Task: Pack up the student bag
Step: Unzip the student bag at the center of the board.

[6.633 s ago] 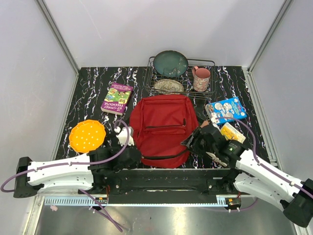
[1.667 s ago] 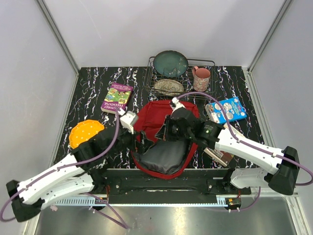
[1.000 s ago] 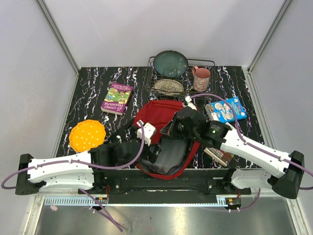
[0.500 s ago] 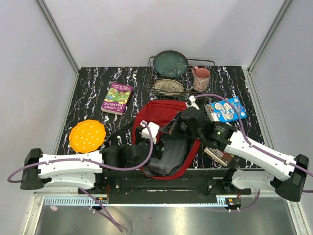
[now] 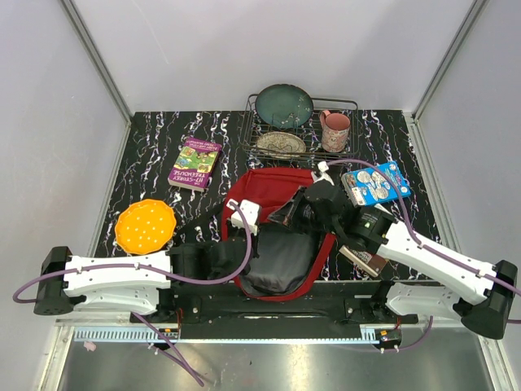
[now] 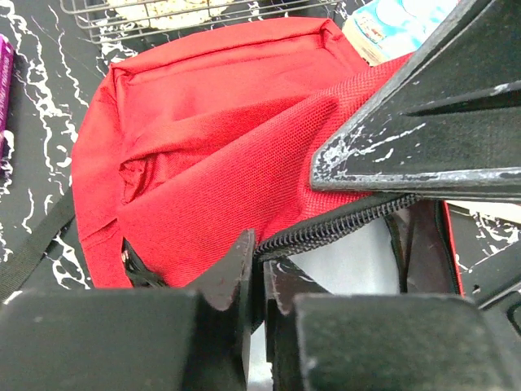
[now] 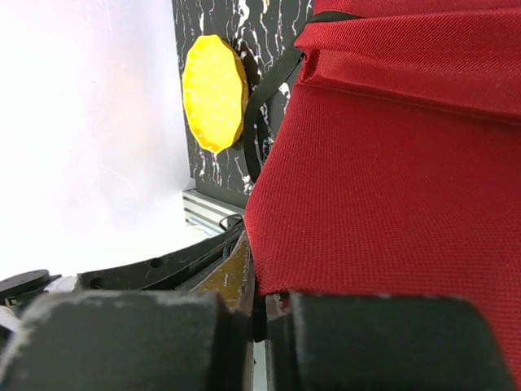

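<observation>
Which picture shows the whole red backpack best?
The top external view: nearly all of the red backpack shows there, opened, dark inside. The left wrist view shows red fabric and a zipper edge up close; the right wrist view shows red fabric.

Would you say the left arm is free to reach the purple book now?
Probably not yet: the left gripper has its jaws shut on the student bag at its zipper edge. Nothing seems to block its way to the purple book otherwise.
</observation>
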Available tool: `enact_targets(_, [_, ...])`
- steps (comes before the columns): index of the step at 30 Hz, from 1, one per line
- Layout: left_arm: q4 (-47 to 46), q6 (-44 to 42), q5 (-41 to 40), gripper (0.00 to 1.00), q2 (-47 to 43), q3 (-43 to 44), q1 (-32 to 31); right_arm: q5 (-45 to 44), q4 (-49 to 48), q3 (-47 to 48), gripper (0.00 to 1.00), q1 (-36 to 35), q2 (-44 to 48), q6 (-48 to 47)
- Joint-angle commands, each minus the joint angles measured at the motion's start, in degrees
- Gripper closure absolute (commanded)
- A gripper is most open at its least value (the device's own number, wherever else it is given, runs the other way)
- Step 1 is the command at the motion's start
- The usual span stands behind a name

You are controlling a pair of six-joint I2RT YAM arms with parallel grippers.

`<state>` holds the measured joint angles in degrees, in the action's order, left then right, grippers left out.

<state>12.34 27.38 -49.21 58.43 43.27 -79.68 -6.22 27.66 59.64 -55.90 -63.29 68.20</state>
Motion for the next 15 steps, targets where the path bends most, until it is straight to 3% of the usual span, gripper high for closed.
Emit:
enact_targets(1, [-0.6, 0.6, -3.8, 0.97, -1.0, 2.4, 0.1, 1.1, -3.6, -0.9, 0.82, 0.4, 3.1, 0.0])
enact_targets(5, [1.0, 1.1, -3.7, 1.00, -1.5, 3.0, 0.1, -1.2, -1.2, -2.6, 0.41, 0.4, 5.2, -0.2])
enact_targets(8, [2.2, 1.4, -3.3, 1.00, -2.8, 2.8, 0.1, -5.0, 2.6, -4.9, 0.21, 0.4, 8.0, 2.6])
enact_targets(15, [2.8, -0.3, 0.2, 1.00, -4.6, 2.6, 0.1, -5.8, 3.6, -13.2, 0.11, 0.3, 15.1, 10.7])
